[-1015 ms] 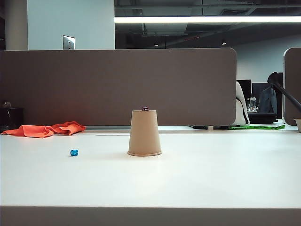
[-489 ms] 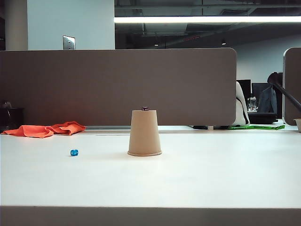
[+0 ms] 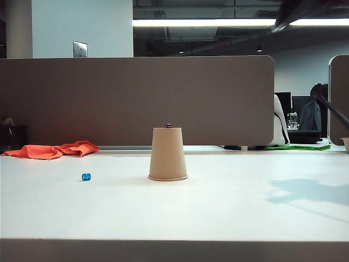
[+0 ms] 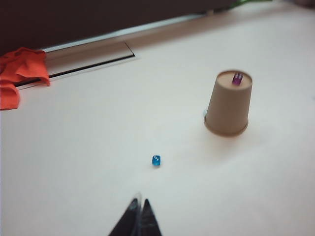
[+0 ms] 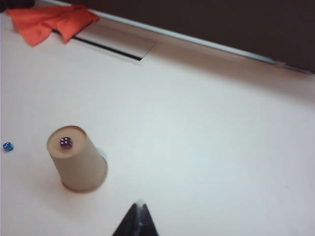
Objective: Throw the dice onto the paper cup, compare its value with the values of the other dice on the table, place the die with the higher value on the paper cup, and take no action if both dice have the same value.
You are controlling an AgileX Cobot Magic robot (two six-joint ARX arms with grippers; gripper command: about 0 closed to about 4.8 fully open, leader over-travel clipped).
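Observation:
The tan paper cup (image 3: 168, 155) stands upside down mid-table, with the dark purple dice (image 3: 168, 125) resting on its flat top. The bright blue other dice (image 3: 86, 177) lies on the table to the cup's left. In the left wrist view my left gripper (image 4: 139, 204) hovers shut and empty above the table, short of the blue die (image 4: 156, 160) and apart from the cup (image 4: 228, 105). My right gripper (image 5: 140, 206) is also shut and empty, high above the table and clear of the purple die (image 5: 66, 142). In the exterior view, a blurred dark arm (image 3: 305, 10) shows at the top right.
An orange cloth (image 3: 52, 150) lies at the back left near a cable slot (image 4: 88, 64). A brown divider panel (image 3: 136, 98) closes off the table's far side. The arm's shadow (image 3: 305, 194) falls on the table at the right.
A dark blurred arm has come into the exterior view's top right corner, and its shadow now lies on the right of the table. Cup and both dice have not moved.

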